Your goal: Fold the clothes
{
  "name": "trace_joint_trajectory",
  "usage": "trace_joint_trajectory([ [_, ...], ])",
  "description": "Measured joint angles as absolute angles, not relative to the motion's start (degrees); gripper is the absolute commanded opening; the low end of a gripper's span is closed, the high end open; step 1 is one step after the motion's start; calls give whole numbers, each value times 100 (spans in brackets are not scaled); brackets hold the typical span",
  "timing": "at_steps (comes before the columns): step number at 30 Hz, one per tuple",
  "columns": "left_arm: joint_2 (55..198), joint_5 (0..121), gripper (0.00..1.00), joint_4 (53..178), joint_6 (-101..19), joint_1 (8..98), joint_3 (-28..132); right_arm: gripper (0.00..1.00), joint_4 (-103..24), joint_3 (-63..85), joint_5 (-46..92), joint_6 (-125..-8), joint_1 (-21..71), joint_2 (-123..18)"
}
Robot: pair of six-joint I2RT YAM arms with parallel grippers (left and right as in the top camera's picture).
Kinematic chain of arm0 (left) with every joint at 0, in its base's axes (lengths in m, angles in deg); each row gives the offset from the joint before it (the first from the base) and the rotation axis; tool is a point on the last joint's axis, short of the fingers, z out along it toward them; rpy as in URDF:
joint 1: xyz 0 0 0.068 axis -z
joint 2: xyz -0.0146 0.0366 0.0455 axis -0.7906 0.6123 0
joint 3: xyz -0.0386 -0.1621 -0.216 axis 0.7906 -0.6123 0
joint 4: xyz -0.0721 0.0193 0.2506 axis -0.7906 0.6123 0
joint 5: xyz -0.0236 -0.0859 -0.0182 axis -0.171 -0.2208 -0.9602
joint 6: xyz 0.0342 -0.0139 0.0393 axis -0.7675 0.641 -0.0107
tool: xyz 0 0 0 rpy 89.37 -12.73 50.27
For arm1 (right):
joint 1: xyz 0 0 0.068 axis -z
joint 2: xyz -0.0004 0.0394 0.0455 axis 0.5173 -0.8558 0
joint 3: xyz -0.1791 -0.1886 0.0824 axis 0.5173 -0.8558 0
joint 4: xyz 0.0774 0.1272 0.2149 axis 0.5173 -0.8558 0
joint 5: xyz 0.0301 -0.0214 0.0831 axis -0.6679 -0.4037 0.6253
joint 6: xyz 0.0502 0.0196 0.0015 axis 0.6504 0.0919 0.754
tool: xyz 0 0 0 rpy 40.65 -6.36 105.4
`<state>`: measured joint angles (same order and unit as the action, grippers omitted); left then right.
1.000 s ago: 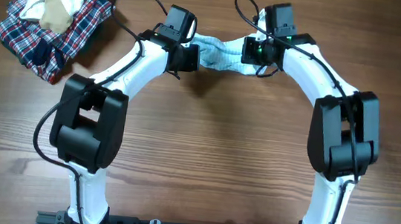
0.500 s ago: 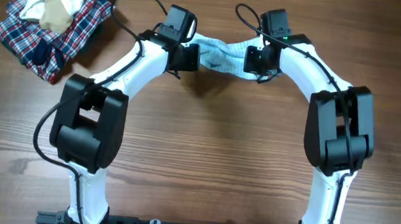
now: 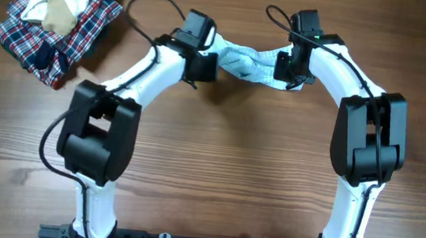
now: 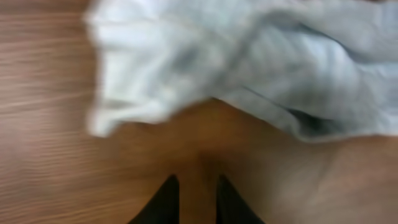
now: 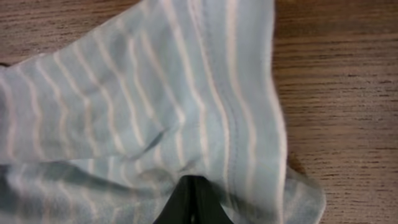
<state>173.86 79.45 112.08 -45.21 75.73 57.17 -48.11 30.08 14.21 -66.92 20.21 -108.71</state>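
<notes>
My right gripper (image 5: 193, 202) is pinched on the striped garment (image 3: 247, 61) at its edge. My left gripper (image 4: 198, 199), just beside its other end, stands slightly parted and empty. I judge this the flattening step; next I must grip that left corner.

The white-and-black left arm (image 3: 134, 79) rises from the base rail at the near edge, bends at its black elbow block, and reaches forward and inward. The white-and-black right arm (image 3: 337, 69) mirrors it, so the two wrists face each other, near but apart. The left gripper (image 4: 193, 200) holds its two dark fingers (image 4: 163, 202) a narrow gap apart. The right gripper (image 5: 193, 196) has its jaws pressed together, pinching the pale blue-white striped fabric garment (image 5: 155, 93).
</notes>
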Motion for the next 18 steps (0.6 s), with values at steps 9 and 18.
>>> trace_joint_trajectory([
  [9,17397,7982,19,10793,-4834,7911,5717,4,-4846,3008,1602,-7144,2052,-10869],
  [18,17609,8047,20,10067,-5304,7811,5712,4,-5099,3034,1792,-7319,2082,-10866],
])
